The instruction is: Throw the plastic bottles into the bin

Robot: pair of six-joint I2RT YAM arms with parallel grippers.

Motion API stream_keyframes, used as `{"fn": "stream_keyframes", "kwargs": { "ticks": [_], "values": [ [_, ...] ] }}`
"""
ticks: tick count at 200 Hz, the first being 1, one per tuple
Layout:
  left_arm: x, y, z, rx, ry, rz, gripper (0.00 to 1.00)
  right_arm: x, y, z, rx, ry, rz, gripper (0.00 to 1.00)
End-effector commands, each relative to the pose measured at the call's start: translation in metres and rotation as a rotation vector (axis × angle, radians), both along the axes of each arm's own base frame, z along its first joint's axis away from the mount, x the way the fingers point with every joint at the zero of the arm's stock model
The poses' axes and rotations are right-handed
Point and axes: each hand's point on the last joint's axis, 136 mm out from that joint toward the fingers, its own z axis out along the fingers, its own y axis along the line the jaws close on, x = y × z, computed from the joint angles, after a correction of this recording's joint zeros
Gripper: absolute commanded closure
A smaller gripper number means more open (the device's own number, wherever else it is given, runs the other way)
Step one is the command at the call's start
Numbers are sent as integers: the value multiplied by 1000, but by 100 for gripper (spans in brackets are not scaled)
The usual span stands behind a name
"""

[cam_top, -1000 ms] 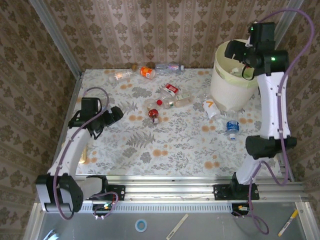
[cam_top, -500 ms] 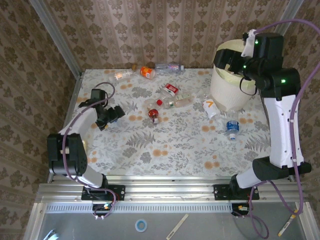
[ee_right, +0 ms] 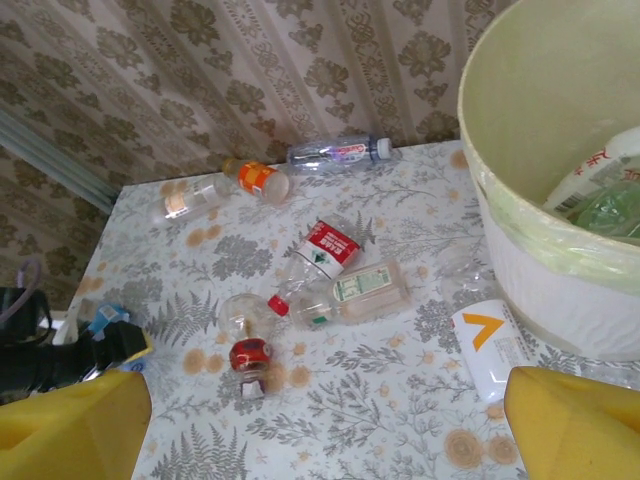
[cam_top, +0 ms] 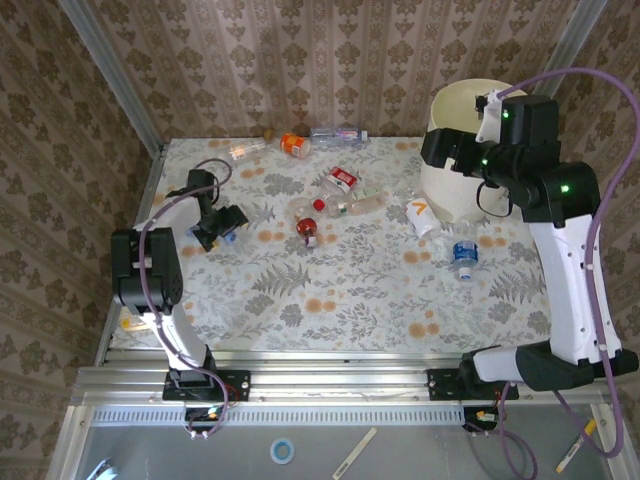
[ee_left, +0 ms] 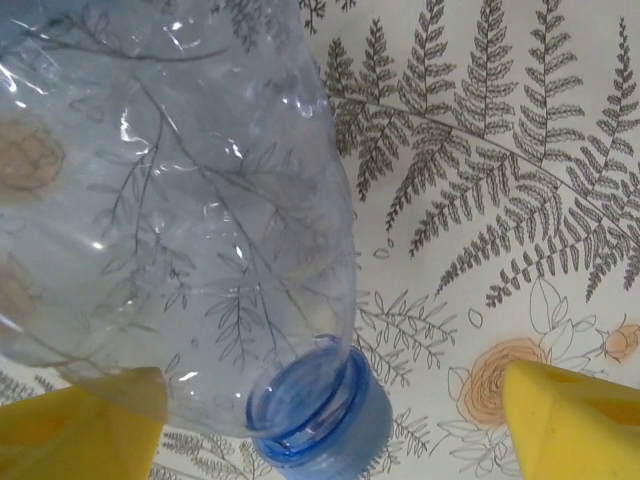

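Operator: Report progress

Technician: The task is partly complete. The bin [cam_top: 455, 198] stands at the far right of the table [cam_top: 380, 300]. Inside it, a white bottle [ee_right: 590, 165] and a green bottle [ee_right: 612, 208] rest against the liner [ee_right: 545, 245]. Roughly ten bottles lie on the table, so by my estimate most of the work is left.

Operator: State of each gripper

Technician: Left gripper [ee_left: 325, 440]: the fingers are spread, low over the left side of the table, straddling the neck of a clear bottle [ee_left: 180, 220]. One yellow pad [ee_left: 75, 435] sits at the bottle's shoulder. The other is apart from the blue cap [ee_left: 320, 425]. No pinch is made yet. Right gripper [ee_right: 320, 430]: the fingers are spread with nothing between them, held high just beside the bin.

Operator: Materials and shapes

Technician: Clear bottle: thin transparent plastic, dented and creased, with glare on the wall and the fern print showing through it. Expect it to give under pressure. Cap: round, blue. Other items: an orange bottle [ee_right: 258, 180], a crushed bottle with a red label [ee_right: 328, 248] and a flattened white one with an orange mark [ee_right: 490, 345]. Bin: round, with a smooth cream wall. Liner: thin pale green film folded over the rim. Table cover: flat, printed with ferns and flowers
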Motion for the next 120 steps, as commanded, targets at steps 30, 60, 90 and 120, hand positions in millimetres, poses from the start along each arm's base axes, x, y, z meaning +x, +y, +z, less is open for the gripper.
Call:
{"fn": "stream_keyframes", "kwargs": {
  "ticks": [30, 60, 90, 120],
  "values": [
    [3, 9, -12, 13, 42, 12, 21, -2, 10, -3, 9, -8, 46, 7],
    [-1, 11, -20, 20, 63, 8, 24, 0, 12, -6, 6, -9, 55, 7],
    [-2, 14, -22, 30, 69, 4, 27, 2, 13, -9, 5, -3, 62, 7],
    [-3, 18, -24, 38, 74, 1, 30, 4, 14, -13, 5, 7, 67, 7]
  ]
}}
